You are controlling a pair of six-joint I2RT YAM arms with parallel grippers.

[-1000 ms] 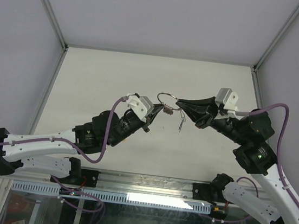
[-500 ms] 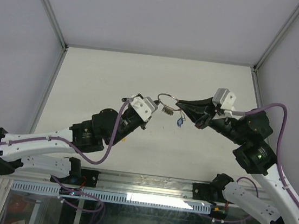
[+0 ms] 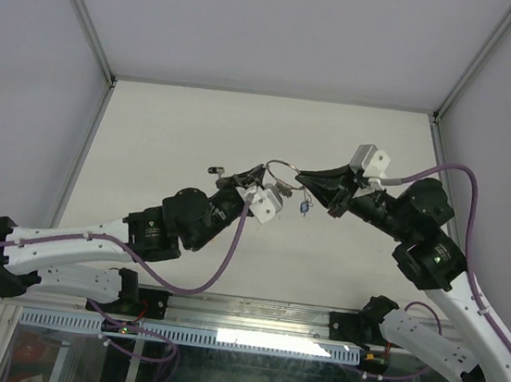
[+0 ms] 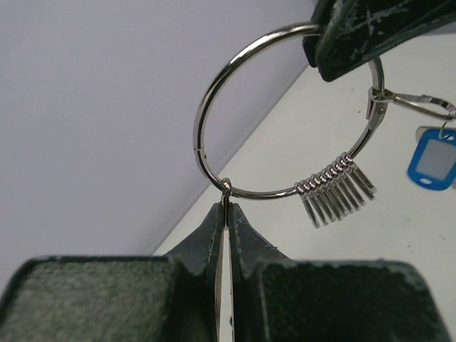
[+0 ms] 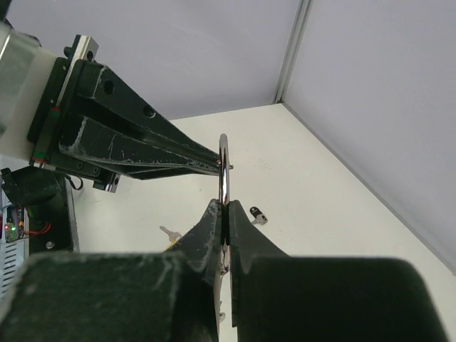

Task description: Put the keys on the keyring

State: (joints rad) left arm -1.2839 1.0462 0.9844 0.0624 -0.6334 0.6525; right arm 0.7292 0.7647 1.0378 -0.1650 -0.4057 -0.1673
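The left gripper (image 4: 226, 208) is pinched closed on a small eyelet on the keyring (image 4: 263, 194) at its 7 o'clock in the left wrist view; the right gripper (image 5: 224, 211) is clamped on the same ring near 1 o'clock. Empty silver clips (image 4: 335, 191) fan out at 5 o'clock, and the blue key (image 4: 432, 158) tag hangs from a clip (image 4: 410, 103) at 3 o'clock.

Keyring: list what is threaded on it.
On the keyring hang empty silver clips, a clasp carrying the blue key tag, and a small eyelet. The left end effector hides what the eyelet belongs to; the right end effector covers some wire.
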